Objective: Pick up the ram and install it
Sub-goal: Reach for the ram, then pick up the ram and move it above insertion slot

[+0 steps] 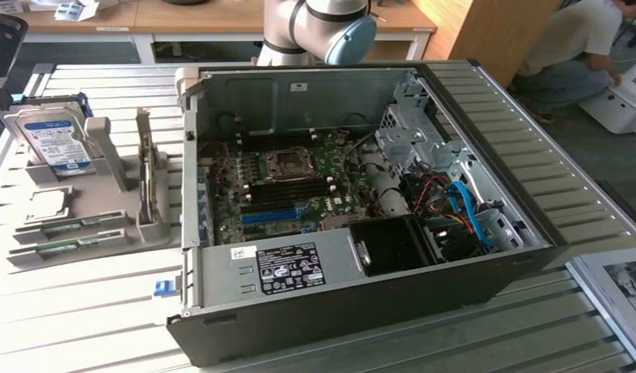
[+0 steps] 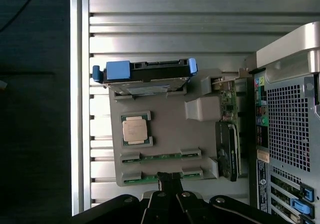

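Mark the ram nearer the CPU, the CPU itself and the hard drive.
ram (image 2: 161,156), wrist view, middle of its green edge.
CPU (image 2: 136,130), wrist view, centre of its metal lid.
hard drive (image 2: 160,71), wrist view, middle of its dark edge.

Bright, even light glares off the slatted table (image 2: 165,46), seemingly from overhead.

The ram (image 1: 78,226) is green and its tray (image 1: 160,221) pale grey. The hard drive (image 1: 50,140) is silver with a blue label (partly white). The computer case (image 1: 401,303) is black, and the table (image 1: 79,311) has whitish slats.
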You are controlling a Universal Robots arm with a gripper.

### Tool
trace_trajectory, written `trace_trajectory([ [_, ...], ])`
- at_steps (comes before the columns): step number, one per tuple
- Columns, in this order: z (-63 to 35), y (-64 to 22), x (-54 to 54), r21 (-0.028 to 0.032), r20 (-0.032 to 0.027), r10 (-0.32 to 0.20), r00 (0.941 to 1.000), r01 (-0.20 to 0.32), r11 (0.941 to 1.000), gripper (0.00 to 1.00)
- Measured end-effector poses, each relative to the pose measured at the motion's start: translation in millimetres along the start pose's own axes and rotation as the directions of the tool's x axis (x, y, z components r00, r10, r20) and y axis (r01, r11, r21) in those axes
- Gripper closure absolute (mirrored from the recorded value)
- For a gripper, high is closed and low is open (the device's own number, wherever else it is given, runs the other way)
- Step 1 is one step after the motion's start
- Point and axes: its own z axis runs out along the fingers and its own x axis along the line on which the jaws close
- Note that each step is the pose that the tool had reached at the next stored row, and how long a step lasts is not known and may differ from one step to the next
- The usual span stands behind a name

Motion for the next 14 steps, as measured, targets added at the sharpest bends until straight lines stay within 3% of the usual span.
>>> trace_trajectory([
  [14, 0.0, 0.0, 0.0, 0.0003, 0.0005, 0.011, 0.9999, -0.011, 0.9999, 0.90],
])
